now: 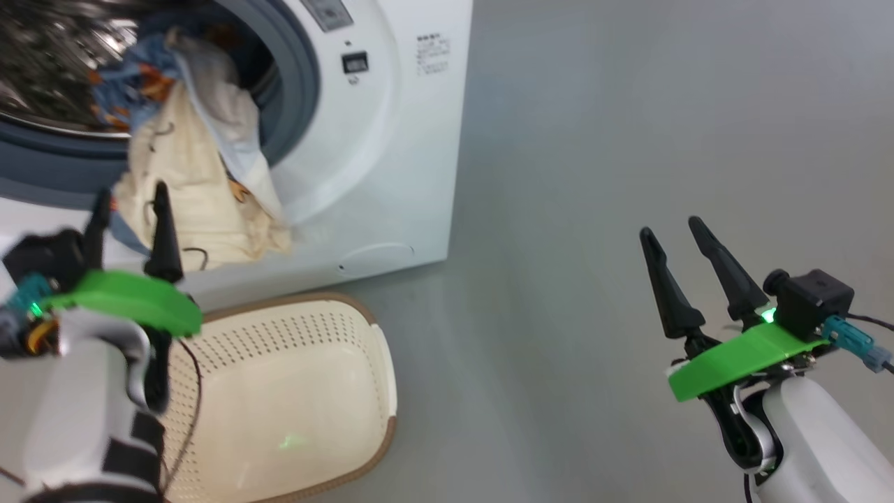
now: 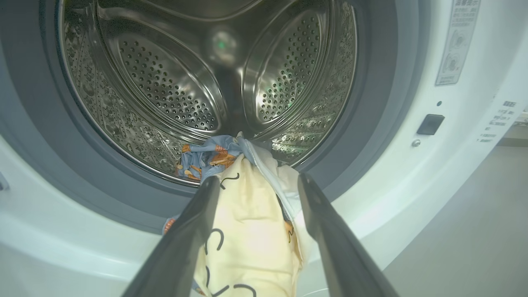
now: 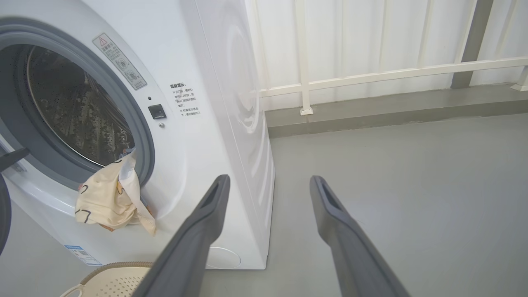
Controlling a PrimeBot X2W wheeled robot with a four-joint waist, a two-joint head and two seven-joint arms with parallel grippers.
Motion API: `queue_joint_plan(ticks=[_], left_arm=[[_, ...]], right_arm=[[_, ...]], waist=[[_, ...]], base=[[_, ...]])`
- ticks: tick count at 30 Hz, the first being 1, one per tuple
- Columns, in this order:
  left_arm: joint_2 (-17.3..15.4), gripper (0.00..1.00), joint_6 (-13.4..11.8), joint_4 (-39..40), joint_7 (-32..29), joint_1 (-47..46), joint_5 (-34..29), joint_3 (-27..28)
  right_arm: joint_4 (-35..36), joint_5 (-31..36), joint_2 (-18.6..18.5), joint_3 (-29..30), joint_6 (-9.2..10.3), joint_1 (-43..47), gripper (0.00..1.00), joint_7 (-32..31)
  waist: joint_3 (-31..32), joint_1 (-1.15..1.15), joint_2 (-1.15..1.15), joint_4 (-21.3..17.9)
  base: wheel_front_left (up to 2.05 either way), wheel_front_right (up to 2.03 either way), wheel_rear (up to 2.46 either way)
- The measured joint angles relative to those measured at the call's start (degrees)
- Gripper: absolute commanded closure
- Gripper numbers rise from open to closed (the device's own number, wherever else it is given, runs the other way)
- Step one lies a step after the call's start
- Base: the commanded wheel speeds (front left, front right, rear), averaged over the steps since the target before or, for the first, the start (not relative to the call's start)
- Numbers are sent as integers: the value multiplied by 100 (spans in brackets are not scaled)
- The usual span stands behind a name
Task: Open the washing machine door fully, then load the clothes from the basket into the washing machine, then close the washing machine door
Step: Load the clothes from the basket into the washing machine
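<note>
Stage reached: loading is partly complete. The round opening of the washing machine [image 1: 391, 140], at the upper left of the head view, stands uncovered, so the door-opening step is judged done; how far the door is swung back cannot be told. The basket [image 1: 293, 391], at the lower centre of the head view on the floor just in front of the machine, shows a bare perforated interior wherever the left forearm does not hide it. The clothes [image 1: 195, 188] lie only partly inside: the blue printed fabric rests at the lower lip of the steel drum [image 2: 165, 82], while the cream cloth drapes out over the grey gasket [image 2: 371, 103] and hangs down the white front panel. The left gripper [image 1: 133, 192] is at the left of the head view, fingers spread wide; in the left wrist view they flank the hanging cream cloth without clamping it, and contact cannot be confirmed. The right gripper [image 1: 670, 228], at the lower right of the head view, is spread wide, holds nothing and hangs over the grey floor [image 1: 628, 105], well apart from the machine. Left to do, by this judgement: push the overhanging cloth fully into the drum, clear the gasket, then close the door.
</note>
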State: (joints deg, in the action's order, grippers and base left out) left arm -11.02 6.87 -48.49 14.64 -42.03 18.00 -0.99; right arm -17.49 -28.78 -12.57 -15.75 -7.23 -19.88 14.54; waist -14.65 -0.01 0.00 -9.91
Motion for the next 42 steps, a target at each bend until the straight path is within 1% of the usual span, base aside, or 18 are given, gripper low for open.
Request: queue_joint_plan(ticks=[4, 11, 22, 28, 36, 42], left_arm=[[167, 0, 16, 485, 0, 637, -43, 10], [315, 0, 24, 1323, 0, 1658, -53, 136], [405, 0, -14, 2386, 0, 2715, -256, 189], [489, 0, -35, 2531, 0, 2941, -254, 194], [516, 0, -38, 2610, 0, 2945, -254, 176], [545, 0, -87, 2611, 0, 2945, -242, 166]], right_arm=[[-22, -5, -81, 70, 0, 181, 0, 0], [-32, -35, -187, 153, 0, 465, 0, -1], [27, -43, -265, 283, 0, 659, 0, -1], [54, -43, -286, 326, 0, 665, 0, -1], [74, -43, -323, 338, 0, 669, 0, -1], [73, -43, -326, 335, 0, 669, 0, -1]], waist=[[284, 0, 0, 133], [717, 0, 0, 381], [1056, 0, 0, 659], [1092, 1, 0, 711], [1076, 1, 0, 717], [1075, 1, 0, 689]], base=[[0, 0, 0], [0, 0, 0], [0, 0, 0], [0, 0, 0], [0, 0, 0], [0, 0, 0]])
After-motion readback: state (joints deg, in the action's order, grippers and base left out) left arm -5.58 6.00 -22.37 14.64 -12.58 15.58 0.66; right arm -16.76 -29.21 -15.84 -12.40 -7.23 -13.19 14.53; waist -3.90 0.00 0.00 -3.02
